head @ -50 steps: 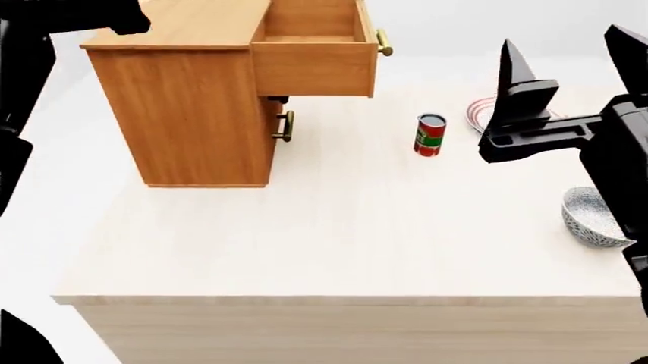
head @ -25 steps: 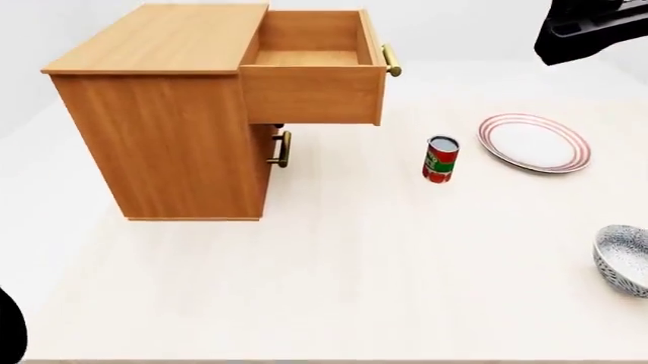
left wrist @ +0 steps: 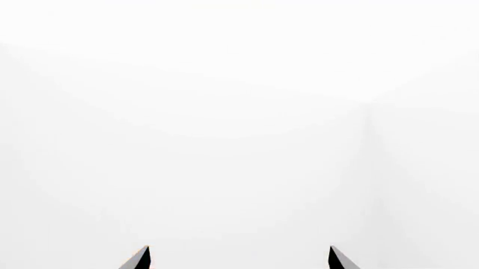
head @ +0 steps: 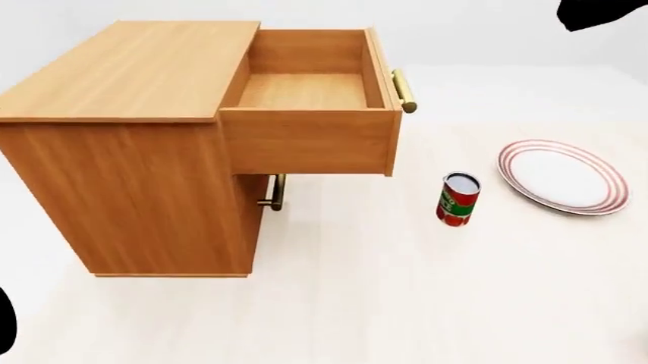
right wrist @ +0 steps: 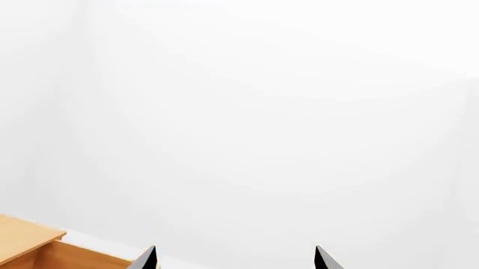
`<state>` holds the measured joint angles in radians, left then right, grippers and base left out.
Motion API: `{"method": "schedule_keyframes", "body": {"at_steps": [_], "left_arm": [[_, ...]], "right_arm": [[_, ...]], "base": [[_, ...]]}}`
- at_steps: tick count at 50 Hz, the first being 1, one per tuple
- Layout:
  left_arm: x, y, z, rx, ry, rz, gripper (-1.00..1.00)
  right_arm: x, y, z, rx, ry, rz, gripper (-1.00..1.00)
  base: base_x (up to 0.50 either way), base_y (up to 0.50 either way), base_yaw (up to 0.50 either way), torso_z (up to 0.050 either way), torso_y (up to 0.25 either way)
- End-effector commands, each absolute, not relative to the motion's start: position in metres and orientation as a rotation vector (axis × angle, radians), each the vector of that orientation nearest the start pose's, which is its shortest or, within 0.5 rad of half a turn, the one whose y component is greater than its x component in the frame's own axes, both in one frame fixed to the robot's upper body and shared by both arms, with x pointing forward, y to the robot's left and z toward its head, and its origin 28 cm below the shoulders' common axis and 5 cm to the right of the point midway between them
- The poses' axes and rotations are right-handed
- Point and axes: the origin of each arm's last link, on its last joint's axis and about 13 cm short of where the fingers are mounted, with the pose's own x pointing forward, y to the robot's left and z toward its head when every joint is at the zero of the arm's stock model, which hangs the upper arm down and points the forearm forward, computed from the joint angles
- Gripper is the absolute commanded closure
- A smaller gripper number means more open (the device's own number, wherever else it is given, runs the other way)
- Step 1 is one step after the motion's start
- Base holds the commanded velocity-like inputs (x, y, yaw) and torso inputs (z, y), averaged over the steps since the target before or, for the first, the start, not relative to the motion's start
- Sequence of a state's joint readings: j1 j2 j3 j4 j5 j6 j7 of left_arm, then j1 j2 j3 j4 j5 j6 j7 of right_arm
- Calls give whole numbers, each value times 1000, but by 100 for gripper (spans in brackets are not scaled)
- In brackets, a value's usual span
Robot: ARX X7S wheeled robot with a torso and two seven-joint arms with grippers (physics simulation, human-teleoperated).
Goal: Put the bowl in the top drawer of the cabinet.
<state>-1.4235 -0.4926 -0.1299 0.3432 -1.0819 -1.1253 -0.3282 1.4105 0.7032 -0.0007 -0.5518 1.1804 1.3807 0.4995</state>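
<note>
The cabinet stands at the left of the pale table, and a corner of it shows in the right wrist view. Its top drawer is pulled out towards the right and holds nothing; its brass bar handle is at the right end. The bowl is out of view. My left gripper is open and faces blank white. My right gripper is open too, with nothing between its fingertips. In the head view only a black bit of the right arm shows at the top right corner.
A red can stands upright on the table right of the drawer. A flat red-rimmed white plate lies further right. The lower front's small brass handle sits under the open drawer. A black part of the left arm shows at the bottom left.
The head view has moved closer to the cabinet. The bowl is now out of the frame at the lower right. The right arm has risen almost out of the head view.
</note>
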Motion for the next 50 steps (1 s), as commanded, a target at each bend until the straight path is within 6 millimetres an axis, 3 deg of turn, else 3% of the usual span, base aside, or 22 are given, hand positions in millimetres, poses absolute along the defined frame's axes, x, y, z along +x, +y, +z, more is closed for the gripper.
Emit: {"method": "schedule_keyframes", "body": {"at_steps": [1, 7, 18, 25, 35, 42, 50], "left_arm": [[239, 275, 413, -120, -610, -280, -100], [236, 275, 417, -119, -621, -280, -100], [228, 276, 423, -138, -640, -281, -100], [217, 277, 429, -159, -654, -294, -100], [216, 277, 433, -243, -655, -327, -100], [214, 277, 434, -260, -656, -329, -100], [214, 277, 435, -252, -656, -331, -100]], "right_arm": [[208, -175, 388, -269, -435, 40, -100], [208, -175, 388, -267, -435, 38, -100], [198, -181, 401, -302, -394, -20, -100], [180, -192, 405, -356, -183, -74, -100], [147, -218, 413, -436, 73, -106, -100], [142, -238, 403, -474, 262, -132, -100], [142, -246, 388, -483, 427, -137, -100]], "base": [[430, 0, 0, 0, 0], [408, 0, 0, 0, 0], [0, 0, 0, 0, 1], [0, 0, 0, 0, 0], [0, 0, 0, 0, 0], [0, 0, 0, 0, 0], [0, 0, 0, 0, 0]]}}
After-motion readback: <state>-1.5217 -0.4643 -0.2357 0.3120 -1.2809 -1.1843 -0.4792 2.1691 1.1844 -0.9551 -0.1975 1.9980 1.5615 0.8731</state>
